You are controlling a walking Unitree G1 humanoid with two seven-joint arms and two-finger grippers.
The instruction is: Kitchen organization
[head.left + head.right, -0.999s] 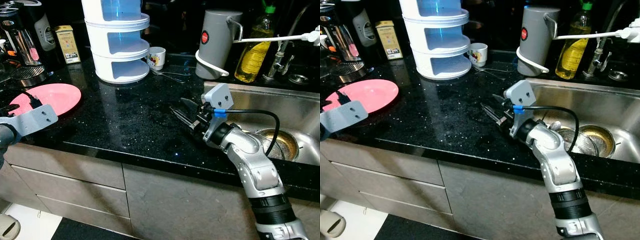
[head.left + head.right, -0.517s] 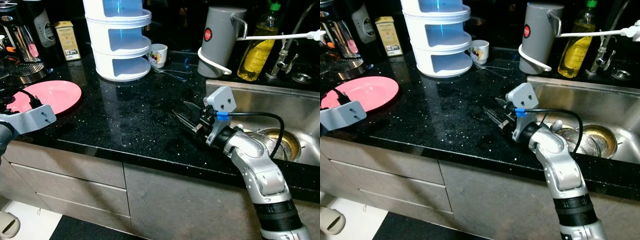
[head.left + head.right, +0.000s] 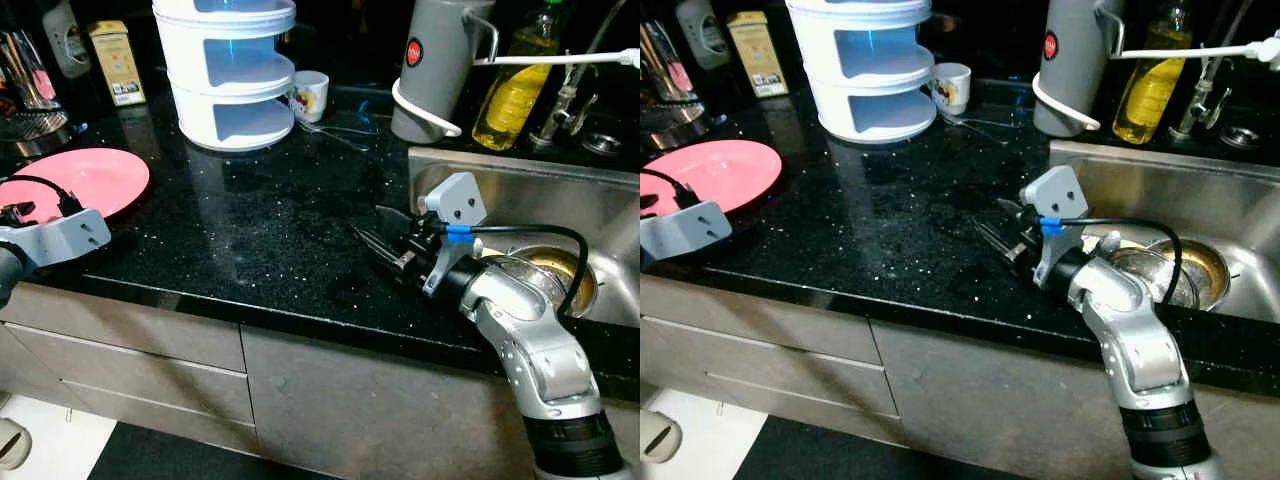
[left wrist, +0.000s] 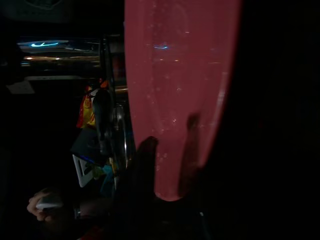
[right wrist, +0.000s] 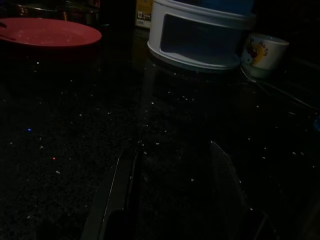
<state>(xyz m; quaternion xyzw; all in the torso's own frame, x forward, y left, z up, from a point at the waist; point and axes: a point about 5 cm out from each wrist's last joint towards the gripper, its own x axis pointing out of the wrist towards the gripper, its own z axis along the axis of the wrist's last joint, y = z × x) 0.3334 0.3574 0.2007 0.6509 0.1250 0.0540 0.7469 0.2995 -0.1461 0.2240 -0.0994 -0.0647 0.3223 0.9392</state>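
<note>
A pink plate [image 3: 85, 178] lies on the black counter [image 3: 250, 230] at the left. My left gripper [image 3: 18, 212] is at the plate's near rim; in the left wrist view its two dark fingers [image 4: 145, 165] stand apart over the plate [image 4: 175, 75], gripper open. My right gripper [image 3: 385, 228] hovers low over bare counter just left of the sink [image 3: 520, 185], open with nothing between its fingers [image 5: 120, 195]. A white three-tier rack [image 3: 225, 80] and a small printed cup [image 3: 308, 95] stand at the back.
A grey jug [image 3: 435, 60] and a bottle of yellow dish soap [image 3: 508, 95] stand behind the sink. A metal strainer [image 3: 550, 280] sits in the basin. Cutlery [image 3: 340, 130] lies by the cup. A yellow tin [image 3: 112, 62] and a coffee maker [image 3: 25, 90] are at back left.
The camera has shifted a little. My right gripper has drawn slightly toward the counter's front edge, still open. The left gripper stays by the plate.
</note>
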